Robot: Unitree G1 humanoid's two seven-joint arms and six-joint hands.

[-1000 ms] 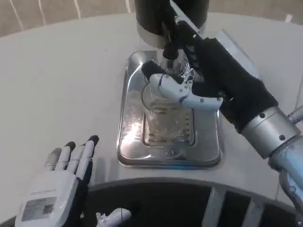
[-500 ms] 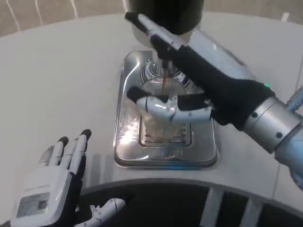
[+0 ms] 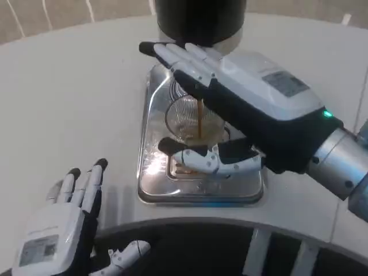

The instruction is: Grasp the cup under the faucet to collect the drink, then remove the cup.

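One head view carries everything, and the drip tray [image 3: 150, 185] serves as the landmark. On it stands the cup [image 3: 190, 118], a clear ribbed glass, upright with its long axis vertical, directly under the black dispenser [image 3: 200, 20] at the tray's far end; a thin brown stream [image 3: 199, 118] falls into its mouth, so filling looks to be under way. The right hand [image 3: 230, 112] hovers open over the cup from the tray's right side: its fingers [image 3: 172, 56] reach across the far rim of the glass toward the tray's left edge, and its thumb [image 3: 210, 161] crosses the near side, so the cup shows between them, below the hand and not held. The cup therefore lies outside that hand's grasp, and taking it away would mean drawing it toward the near or right edge of the tray, clear of the spout above. The left hand [image 3: 63, 218] rests well off the tray's near-left corner, fingers spread, holding nothing, much farther from the cup. Beneath is a white table [image 3: 75, 98], smooth and pale, with pale flooring beyond its far edge.
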